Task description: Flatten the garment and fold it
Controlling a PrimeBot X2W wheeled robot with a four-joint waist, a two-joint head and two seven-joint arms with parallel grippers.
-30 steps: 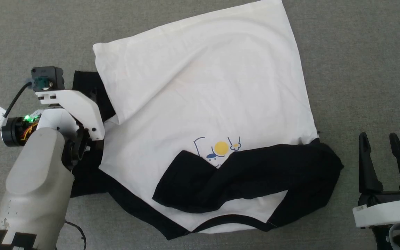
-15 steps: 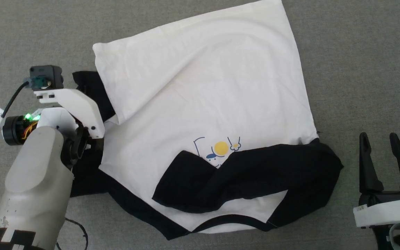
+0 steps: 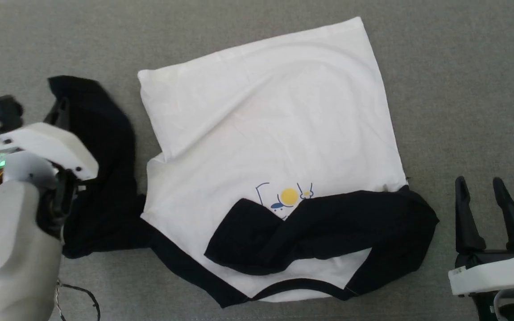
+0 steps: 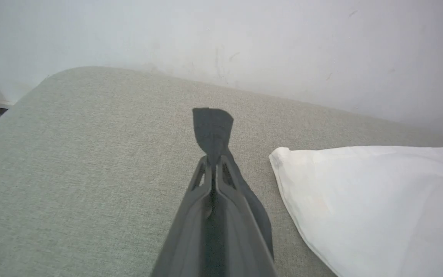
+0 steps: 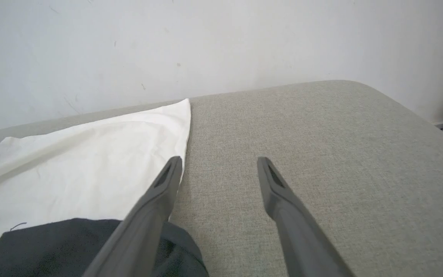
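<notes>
Garment: the garment point(image 3: 275, 133) lies on the grey padded surface point(image 3: 462, 67) and takes up the middle of the head view. Its white body is mostly spread out.
Fold: the body's upper-left corner is doubled over onto itself along a slanting crease.
Collar: the black-trimmed collar point(image 3: 301, 283) sits at the bottom centre of the head view.
Print: the print point(image 3: 289, 196), a yellow circle with blue lines, is just below centre. The folded sleeve touches its lower edge and partly covers it.
Folded sleeve: the folded sleeve point(image 3: 319, 232) is black and bunched. It lies across the white chest from centre to lower right.
Pinched sleeve: the pinched sleeve point(image 3: 101, 178) is black and runs up the left of the head view, off the white body.
Left gripper: the left gripper point(image 4: 213, 159) is closed tight on the pinched sleeve. In the left wrist view a flap of dark cloth sticks out past the fingertips.
Right gripper: the right gripper point(image 3: 478, 180) is at the lower right of the head view with its fingers spread and nothing between them. It is beside the garment's edge, over bare surface.
Wall: a pale wall point(image 4: 244, 38) rises behind the surface at the top of both wrist views.
Cable: a thin dark cable point(image 3: 78, 294) curls at the lower left of the head view.
</notes>
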